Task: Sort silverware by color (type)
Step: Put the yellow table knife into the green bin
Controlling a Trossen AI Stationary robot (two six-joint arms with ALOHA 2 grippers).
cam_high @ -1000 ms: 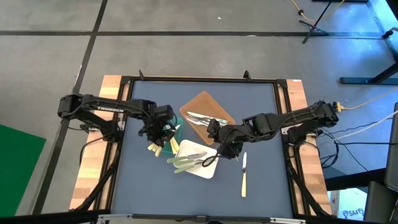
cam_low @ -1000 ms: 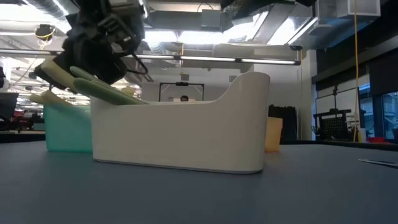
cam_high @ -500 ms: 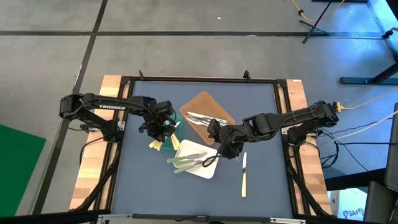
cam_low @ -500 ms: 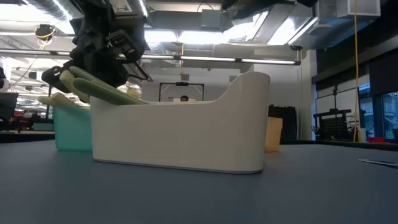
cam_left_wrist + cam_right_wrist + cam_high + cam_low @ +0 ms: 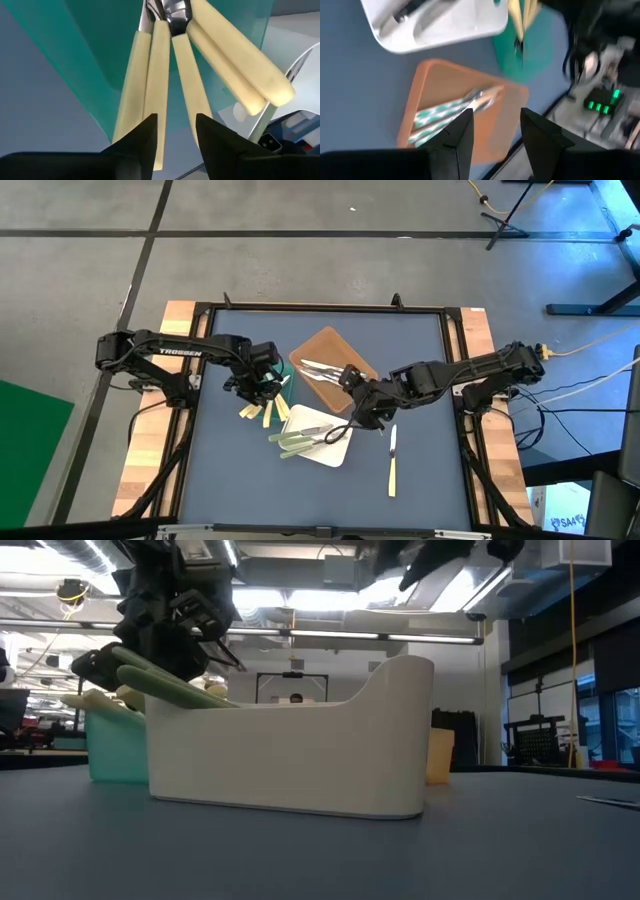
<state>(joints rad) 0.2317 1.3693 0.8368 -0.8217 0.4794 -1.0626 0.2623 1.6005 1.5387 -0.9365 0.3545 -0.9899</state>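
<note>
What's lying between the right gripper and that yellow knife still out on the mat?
Nothing visible. The yellow-handled knife lies alone on the bare mat, just past the white tray's right edge. The right gripper hangs open above the brown tray, close by.

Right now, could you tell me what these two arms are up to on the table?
They are sorting silverware by handle colour. The left tool hovers, open, over the yellow-handled pieces lying in the green tray. The right tool is open and empty beside the white tray, which holds green-handled pieces. One yellow-handled knife lies unsorted on the table.
</note>
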